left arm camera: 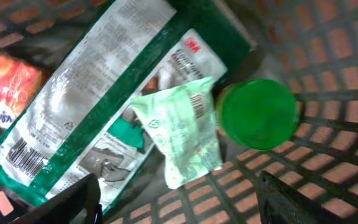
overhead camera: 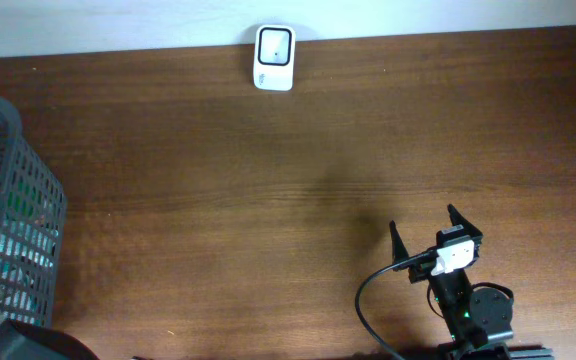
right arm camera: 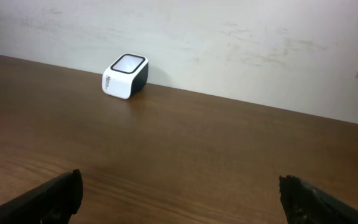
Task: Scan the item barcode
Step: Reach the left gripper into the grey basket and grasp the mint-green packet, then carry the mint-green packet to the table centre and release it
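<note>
At the left edge of the table (overhead camera: 268, 180) stands a mesh basket (overhead camera: 30, 200), and the item is down inside it. It is a pale green packet (left arm camera: 179, 134) with its barcode facing up. It lies on a big green and silver pouch (left arm camera: 86, 106) and touches a round green lid (left arm camera: 257, 114) on its right. The left fingers (left arm camera: 73, 202) hang apart over the packet's near end, clamped on nothing.

The pick looks like the weak spot. The fingers may pinch the pouch beneath as well, or the thin film (it looks crinkled) may fold and hide the barcode. The mesh could also snag a finger.

At the far edge of the table, near the middle, sits the scanner (overhead camera: 273, 58). At the near right the right fingers (right arm camera: 55, 196) stand wide apart, empty.
</note>
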`<state>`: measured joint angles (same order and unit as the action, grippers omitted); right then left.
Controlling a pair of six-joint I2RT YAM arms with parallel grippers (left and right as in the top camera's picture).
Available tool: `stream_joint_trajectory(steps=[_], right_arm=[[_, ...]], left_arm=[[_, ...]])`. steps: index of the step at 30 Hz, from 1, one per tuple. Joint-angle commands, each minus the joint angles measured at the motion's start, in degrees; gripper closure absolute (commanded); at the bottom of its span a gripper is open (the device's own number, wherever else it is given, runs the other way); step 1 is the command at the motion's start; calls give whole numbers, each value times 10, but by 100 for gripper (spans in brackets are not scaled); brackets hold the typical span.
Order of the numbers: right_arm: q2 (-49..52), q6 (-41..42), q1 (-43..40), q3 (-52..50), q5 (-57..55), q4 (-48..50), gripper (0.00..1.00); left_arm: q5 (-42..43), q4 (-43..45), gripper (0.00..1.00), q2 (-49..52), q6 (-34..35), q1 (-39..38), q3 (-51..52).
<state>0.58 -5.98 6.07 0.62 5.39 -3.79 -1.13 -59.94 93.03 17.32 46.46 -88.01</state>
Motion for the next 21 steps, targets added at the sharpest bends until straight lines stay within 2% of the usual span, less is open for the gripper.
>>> stream_joint_trajectory(steps=[1, 3, 8, 9, 10, 11, 13, 16, 17, 19, 21], right_arm=[[-4, 4, 3, -3, 1, -2, 2], [-4, 4, 3, -3, 1, -2, 2], [-4, 4, 3, -3, 1, -2, 2], [-4, 4, 3, -3, 1, -2, 2], [-4, 4, 3, -3, 1, -2, 1], [-4, 4, 3, -3, 1, -2, 1], [-4, 4, 3, -3, 1, -2, 2], [-4, 4, 3, -3, 1, -2, 2], [-4, 4, 3, -3, 1, -2, 2], [-4, 4, 3, -3, 1, -2, 2], [-4, 4, 3, -3, 1, -2, 2]], left_arm=[[-6, 40, 24, 12, -25, 30, 69], [17, 106, 25, 23, -44, 32, 123], [39, 141, 33, 118, -66, 26, 137], [37, 152, 43, 122, -68, 20, 137], [26, 163, 60, 122, -67, 18, 137], [26, 168, 69, 122, -67, 18, 137], [26, 177, 73, 122, -67, 18, 138], [26, 181, 95, 122, -67, 18, 138], [26, 179, 100, 122, -67, 18, 137], [27, 171, 100, 106, -67, 18, 125], [27, 170, 100, 50, -67, 18, 87]])
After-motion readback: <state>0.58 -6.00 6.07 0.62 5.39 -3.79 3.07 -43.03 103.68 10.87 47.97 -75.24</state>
